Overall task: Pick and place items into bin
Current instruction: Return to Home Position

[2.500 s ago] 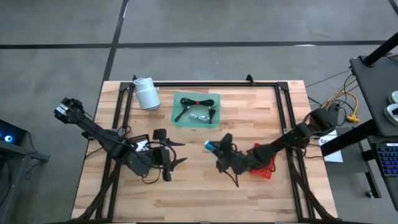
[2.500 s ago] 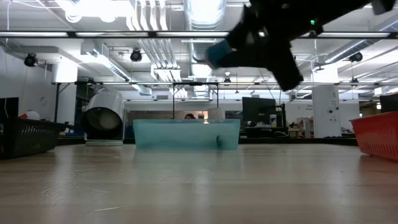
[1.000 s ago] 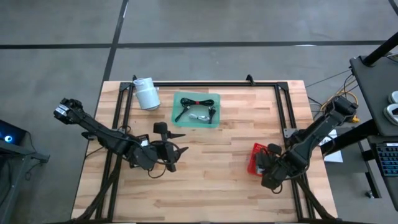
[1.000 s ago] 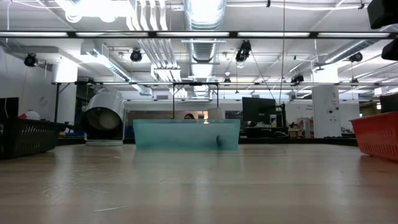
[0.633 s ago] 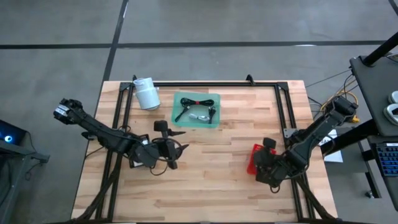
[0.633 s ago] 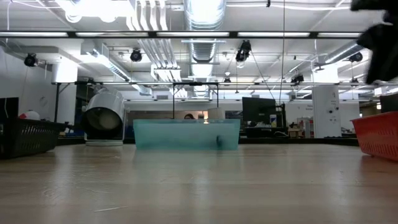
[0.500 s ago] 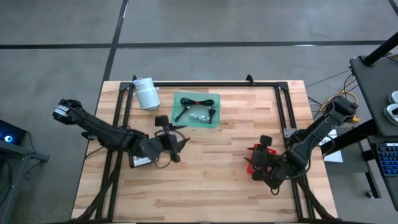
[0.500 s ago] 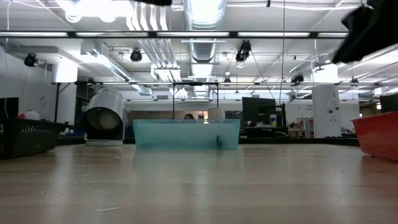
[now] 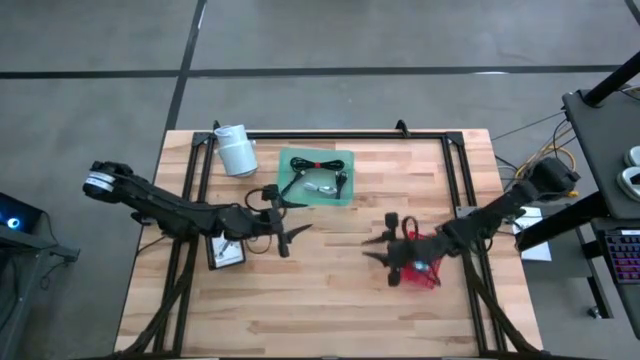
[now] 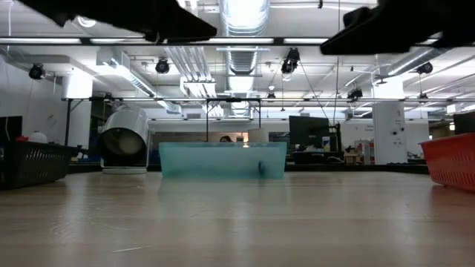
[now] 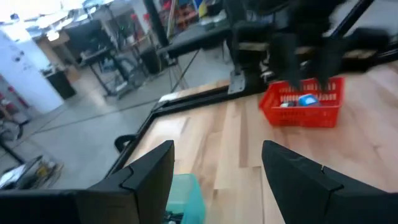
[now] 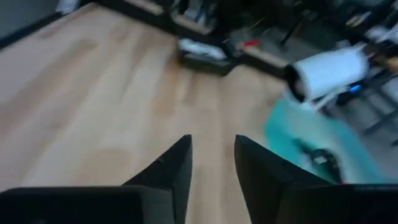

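High view, coiled black cables (image 9: 314, 163), perhaps red-tied

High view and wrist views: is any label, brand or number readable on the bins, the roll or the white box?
No readable text in any view.
White box in the black bin: any print is too small to read.
White roll, teal tray, red bin: no markings visible.
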Action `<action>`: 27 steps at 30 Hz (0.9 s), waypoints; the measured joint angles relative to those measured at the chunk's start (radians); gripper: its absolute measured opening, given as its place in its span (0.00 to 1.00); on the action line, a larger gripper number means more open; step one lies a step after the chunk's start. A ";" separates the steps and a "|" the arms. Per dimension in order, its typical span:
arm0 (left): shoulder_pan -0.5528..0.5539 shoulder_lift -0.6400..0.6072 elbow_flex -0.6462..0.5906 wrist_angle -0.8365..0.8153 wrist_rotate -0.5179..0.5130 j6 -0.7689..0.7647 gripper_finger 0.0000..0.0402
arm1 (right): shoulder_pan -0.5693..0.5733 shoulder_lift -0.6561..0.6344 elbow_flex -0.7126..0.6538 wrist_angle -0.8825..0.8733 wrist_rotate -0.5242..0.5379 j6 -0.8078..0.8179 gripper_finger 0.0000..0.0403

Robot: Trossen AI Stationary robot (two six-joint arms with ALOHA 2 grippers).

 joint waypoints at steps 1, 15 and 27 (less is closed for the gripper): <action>0.004 0.000 -0.031 0.055 0.016 0.005 0.56 | -0.029 0.000 -0.030 0.071 -0.012 -0.038 0.25; 0.234 -0.027 -0.173 0.184 0.320 0.084 0.35 | -0.437 -0.001 -0.250 0.546 -0.321 -0.155 0.14; 0.311 -0.335 -0.480 0.272 0.362 0.056 0.02 | -0.532 -0.023 -0.449 0.808 -0.422 -0.152 0.14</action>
